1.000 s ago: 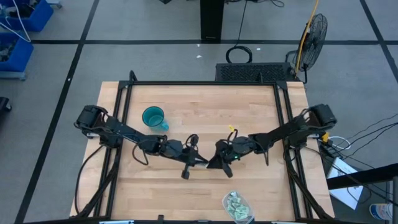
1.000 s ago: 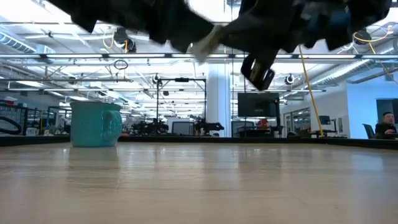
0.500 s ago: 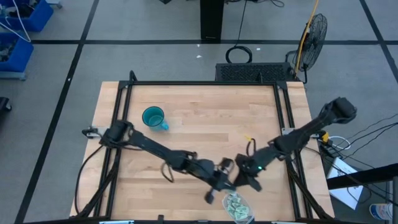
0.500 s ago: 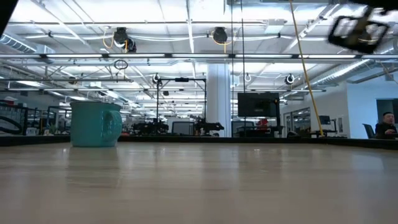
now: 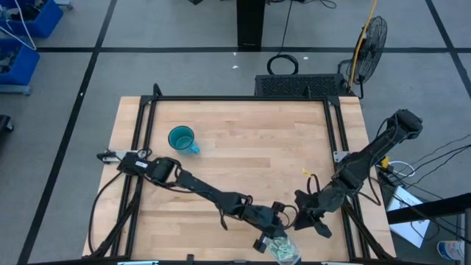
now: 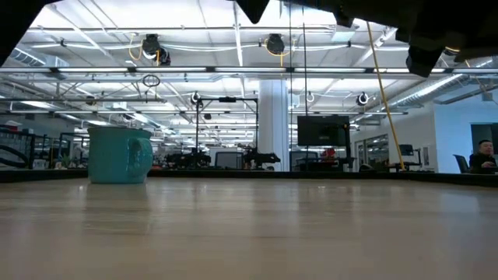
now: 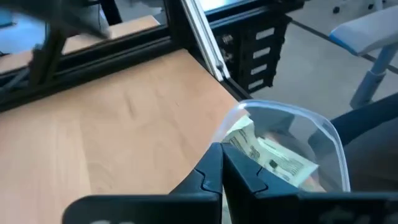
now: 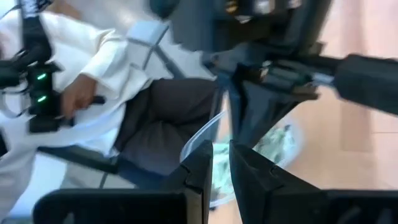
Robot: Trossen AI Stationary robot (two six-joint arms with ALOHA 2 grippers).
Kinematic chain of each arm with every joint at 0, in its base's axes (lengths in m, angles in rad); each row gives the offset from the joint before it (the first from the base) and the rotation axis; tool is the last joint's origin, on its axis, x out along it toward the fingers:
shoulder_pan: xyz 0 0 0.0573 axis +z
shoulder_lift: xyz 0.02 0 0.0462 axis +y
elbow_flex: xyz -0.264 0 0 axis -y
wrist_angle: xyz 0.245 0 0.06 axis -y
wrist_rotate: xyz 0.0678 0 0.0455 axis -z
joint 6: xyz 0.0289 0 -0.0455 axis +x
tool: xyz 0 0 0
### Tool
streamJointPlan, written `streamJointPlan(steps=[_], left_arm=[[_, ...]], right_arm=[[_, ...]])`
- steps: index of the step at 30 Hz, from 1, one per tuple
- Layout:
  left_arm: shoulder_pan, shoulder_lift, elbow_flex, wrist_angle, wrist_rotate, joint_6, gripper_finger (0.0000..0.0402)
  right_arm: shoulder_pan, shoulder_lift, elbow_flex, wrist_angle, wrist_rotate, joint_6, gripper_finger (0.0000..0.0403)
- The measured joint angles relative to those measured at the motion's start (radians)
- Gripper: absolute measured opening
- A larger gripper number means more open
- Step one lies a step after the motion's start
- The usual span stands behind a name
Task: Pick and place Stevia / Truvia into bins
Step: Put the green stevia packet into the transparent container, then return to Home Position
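The clear round tub (image 5: pixel 282 249) stands by the table's near edge, right of the middle, with several pale green and white sachets (image 7: pixel 273 155) lying inside it. My left gripper (image 5: pixel 266 237) is stretched across the table, raised and shut over the tub's left rim (image 7: pixel 249 111); nothing shows between its fingers (image 7: pixel 222 163). My right gripper (image 5: pixel 307 221) is raised just right of the tub, its fingers a narrow gap apart (image 8: pixel 221 163). The teal mug (image 5: pixel 181 138) stands upright on its base at the far left (image 6: pixel 118 155). No loose sachet shows on the table.
A person in a white top (image 8: pixel 81 93) sits just beyond the near edge by the tub. Black frame rails (image 5: pixel 342 140) run along the table's left, right and far sides. Bare wood (image 5: pixel 250 147) lies between mug and tub.
Both grippers have left the middle of the table, where they were close together, and have swung toward the near edge to the tub. The left arm has stretched out far to the right. The right gripper has drawn back toward the near right corner.
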Motion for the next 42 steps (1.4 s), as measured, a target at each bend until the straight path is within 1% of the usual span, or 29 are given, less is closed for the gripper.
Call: streamJointPlan(steps=[4,7,9,11,14,16,18,22,25,27,28,30,32,35,37,39,41,42], left_arm=[[0.003,-0.016,0.003,-0.01,0.007,0.002,0.0022],[0.001,-0.021,0.003,-0.032,0.008,0.014,0.0053],[0.001,-0.024,0.003,-0.044,0.006,0.033,0.0079],[0.0,-0.037,0.003,-0.063,-0.011,0.053,0.0102],[0.002,-0.069,0.002,-0.109,-0.058,0.108,0.0128],[0.006,-0.117,0.002,-0.185,-0.121,0.174,0.0138],[0.013,-0.185,0.002,-0.296,-0.213,0.239,0.0143],[0.032,-0.344,0.002,-0.561,-0.46,0.259,0.0143],[0.051,-0.471,0.002,-0.724,-0.61,0.226,0.0141],[0.059,-0.567,0.002,-0.823,-0.678,0.21,0.0142],[0.064,-0.61,0.002,-0.871,-0.699,0.202,0.0142],[0.071,-0.7,0.002,-0.949,-0.727,0.168,0.0143],[0.082,-0.786,0.002,-1.029,-0.732,0.111,0.0142],[0.1,-0.915,0.002,-1.157,-0.716,-0.067,0.0144],[0.11,-0.985,-0.006,-1.243,-0.668,-0.17,0.0145],[0.11,-1.048,-0.055,-1.298,-0.643,-0.215,0.0145],[0.103,-1.11,-0.151,-1.262,-0.639,-0.239,0.0145],[0.1,-1.142,-0.21,-1.226,-0.64,-0.242,0.0145]], right_arm=[[0.004,0.0,0.0,-0.002,0.061,0.015,0.005],[0.004,0.0,0.0,-0.002,0.066,0.027,0.005],[0.004,0.0,0.0,-0.002,0.078,0.0,0.005],[0.004,0.001,0.0,0.003,0.085,-0.026,0.005],[0.004,0.001,0.0,0.014,0.085,-0.021,0.005],[0.004,0.001,-0.001,0.027,0.086,-0.037,0.005],[0.004,0.001,-0.001,0.031,0.085,-0.069,0.005],[-0.002,-0.008,-0.001,0.039,0.078,-0.055,0.005],[-0.021,-0.045,-0.002,0.05,-0.011,0.039,0.005],[-0.038,-0.077,-0.002,0.089,-0.078,0.091,0.005],[-0.046,-0.096,-0.002,0.122,-0.096,0.082,0.005],[-0.059,-0.141,-0.002,0.168,-0.117,-0.021,0.005],[-0.074,-0.192,-0.002,0.186,-0.194,-0.133,0.005],[-0.088,-0.284,-0.002,0.167,-0.345,-0.298,0.005],[-0.09,-0.351,-0.002,0.132,-0.388,-0.449,0.005],[-0.091,-0.412,-0.016,0.074,-0.375,-0.59,0.005],[-0.101,-0.465,-0.065,0.038,-0.303,-0.676,0.005],[-0.111,-0.49,-0.098,0.04,-0.253,-0.685,0.005]])
